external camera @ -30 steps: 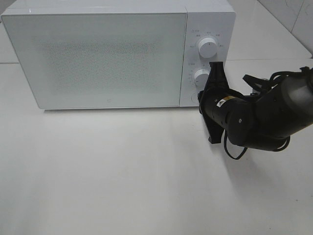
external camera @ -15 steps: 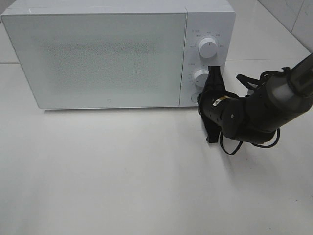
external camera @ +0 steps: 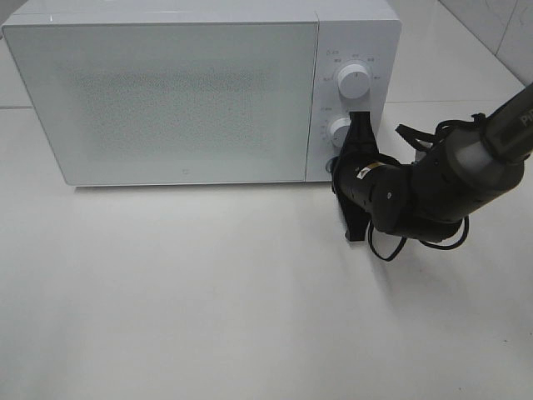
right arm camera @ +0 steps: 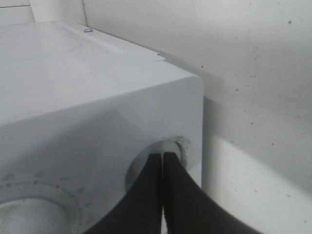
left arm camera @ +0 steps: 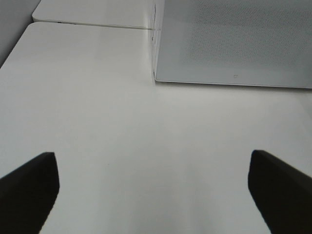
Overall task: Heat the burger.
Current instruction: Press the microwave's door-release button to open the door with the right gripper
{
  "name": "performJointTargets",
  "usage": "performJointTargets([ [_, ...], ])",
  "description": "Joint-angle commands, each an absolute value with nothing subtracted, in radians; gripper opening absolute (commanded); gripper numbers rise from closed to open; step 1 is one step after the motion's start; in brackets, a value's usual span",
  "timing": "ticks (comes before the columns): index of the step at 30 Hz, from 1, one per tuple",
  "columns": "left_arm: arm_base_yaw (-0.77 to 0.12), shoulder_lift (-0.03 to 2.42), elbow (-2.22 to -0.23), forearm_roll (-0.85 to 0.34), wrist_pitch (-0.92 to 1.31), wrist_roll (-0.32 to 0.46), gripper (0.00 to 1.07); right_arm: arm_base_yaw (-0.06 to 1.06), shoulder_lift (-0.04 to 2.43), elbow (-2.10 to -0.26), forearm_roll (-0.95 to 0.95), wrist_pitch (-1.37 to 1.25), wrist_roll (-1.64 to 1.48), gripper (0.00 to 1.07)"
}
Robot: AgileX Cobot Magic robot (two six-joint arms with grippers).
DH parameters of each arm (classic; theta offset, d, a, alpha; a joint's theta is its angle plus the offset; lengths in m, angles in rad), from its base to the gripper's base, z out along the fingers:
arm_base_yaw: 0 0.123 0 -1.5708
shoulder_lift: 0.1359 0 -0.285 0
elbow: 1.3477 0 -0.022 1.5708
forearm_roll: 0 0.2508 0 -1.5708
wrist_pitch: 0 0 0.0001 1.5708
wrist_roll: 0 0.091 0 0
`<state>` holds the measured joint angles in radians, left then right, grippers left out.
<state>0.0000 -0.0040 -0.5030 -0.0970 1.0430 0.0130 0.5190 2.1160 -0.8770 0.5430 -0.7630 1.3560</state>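
Observation:
The burger is out of view. The white microwave (external camera: 166, 100) stands at the back of the table with its door shut. My right gripper (external camera: 339, 164) is shut and empty, its tips against the bottom of the control panel, below the lower knob (external camera: 340, 130). In the right wrist view the shut gripper (right arm camera: 162, 155) meets a round button recess (right arm camera: 178, 145) near the panel's corner. My left gripper (left arm camera: 156, 195) is open over bare table with nothing between its fingers (left arm camera: 29, 185). It faces the microwave's (left arm camera: 234, 44) front corner.
An upper knob (external camera: 353, 82) sits above the lower one on the panel. The right arm and its cables (external camera: 433, 192) lie over the table to the right of the microwave. White tabletop (external camera: 208, 292) stretches in front, and a tiled wall (external camera: 500, 25) stands at the far right.
The right arm has shifted a little left and toward the microwave, bringing its shut tips up to the bottom of the control panel. The microwave door stays shut.

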Motion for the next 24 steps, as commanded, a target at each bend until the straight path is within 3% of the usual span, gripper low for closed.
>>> performJointTargets([
  [1,0.003,-0.023,-0.500,-0.098,1.033,0.011,0.98,0.510,2.079,-0.897,0.538,-0.850,1.344,0.00],
  [14,0.003,-0.023,-0.500,-0.098,1.033,0.011,0.98,0.511,2.074,-0.897,0.555,-0.881,1.362,0.00],
  [24,0.003,-0.023,-0.500,-0.098,1.033,0.011,0.98,0.511,2.077,-0.897,0.550,-1.115,1.360,0.00],
])
